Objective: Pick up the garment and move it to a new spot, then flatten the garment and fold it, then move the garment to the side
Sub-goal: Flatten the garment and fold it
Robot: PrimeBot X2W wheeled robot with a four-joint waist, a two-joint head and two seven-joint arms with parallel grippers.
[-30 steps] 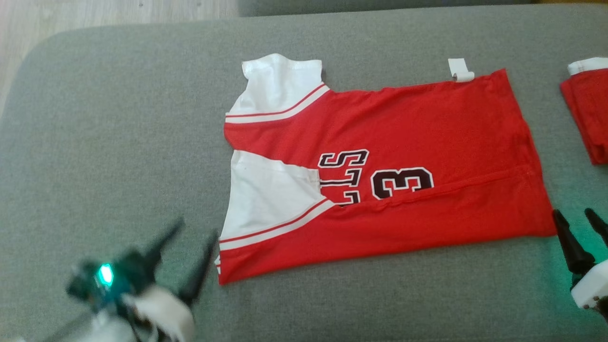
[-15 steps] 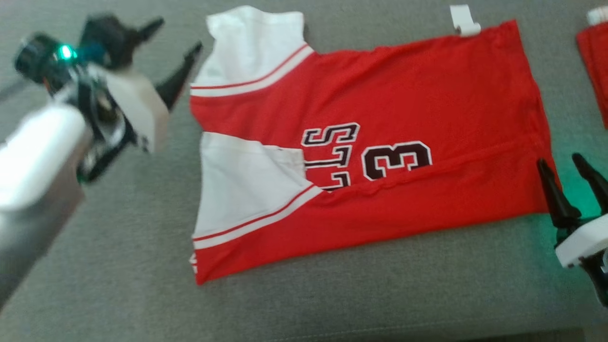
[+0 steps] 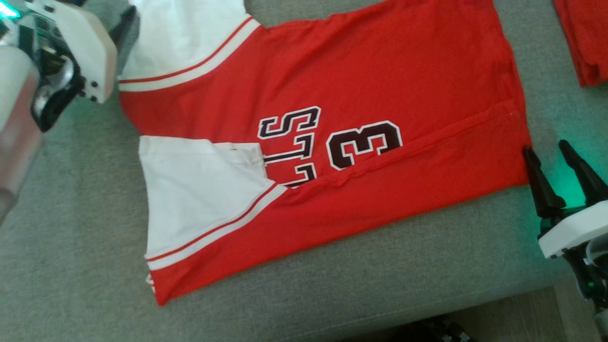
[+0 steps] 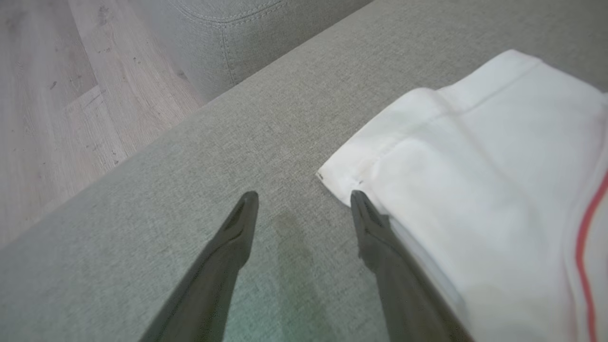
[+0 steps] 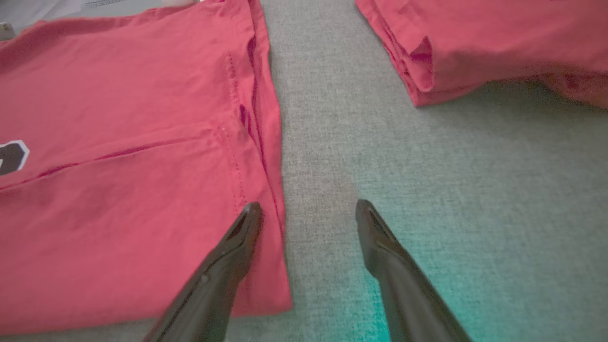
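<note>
- The grey cushion (image 3: 332, 294) carries everything
- The garment (image 3: 380, 71), a red jersey, lies flat along its front edge, near side turned in, so we judge folding is in hand
- A folded red cloth (image 3: 582, 42) sits apart by the right edge
- Our left gripper (image 4: 304, 199) stands spread beside the white sleeve (image 4: 475, 190), our right gripper (image 5: 308, 209) spread astride the hem (image 5: 259, 142)
- Next, both likely must pinch their ends

Left gripper (image 4: 304, 199): both dark fingers (image 4: 228, 247) spread wide, pale forearm (image 3: 14, 118) extended behind it. Right gripper (image 3: 545, 146): fingers equally parted, white wrist housing (image 3: 572, 228) directly beneath.
</note>
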